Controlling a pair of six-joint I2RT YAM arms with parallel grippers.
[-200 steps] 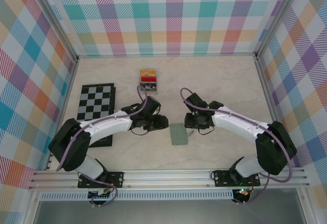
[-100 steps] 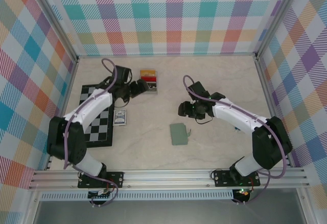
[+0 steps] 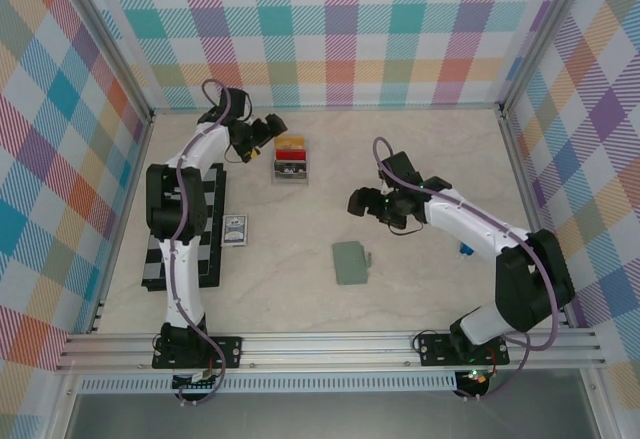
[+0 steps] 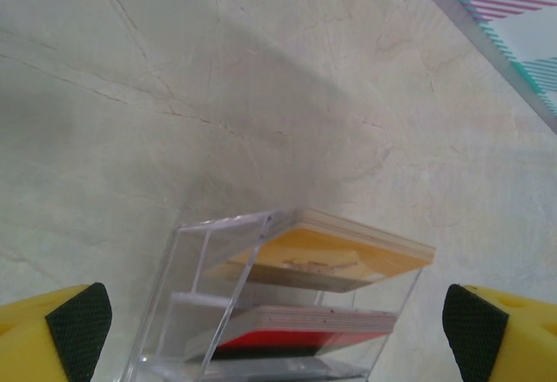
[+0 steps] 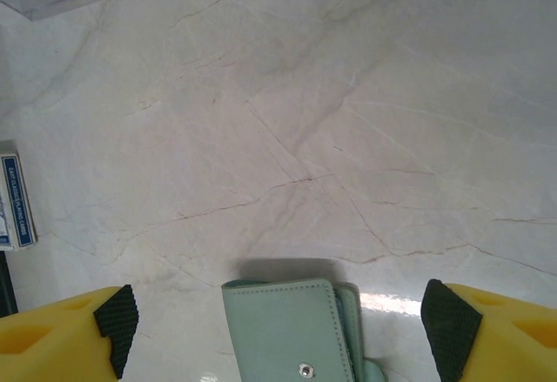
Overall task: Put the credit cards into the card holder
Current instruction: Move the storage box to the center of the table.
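plastic cards (image 4: 348,256) look thin, stiff, slick; i'd pinch one by its edges. left gripper (image 3: 268,129) gapes wide by the tray (image 4: 200,260), right gripper (image 3: 358,204) wide too.

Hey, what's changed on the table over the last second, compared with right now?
The left gripper swung from beside the card holder to the far left, and is now open by the far end of the clear tray of credit cards. The right gripper backed away from the card holder toward the far side, open. Neither holds anything. Card holder, tray, cards and chessboard stayed put.
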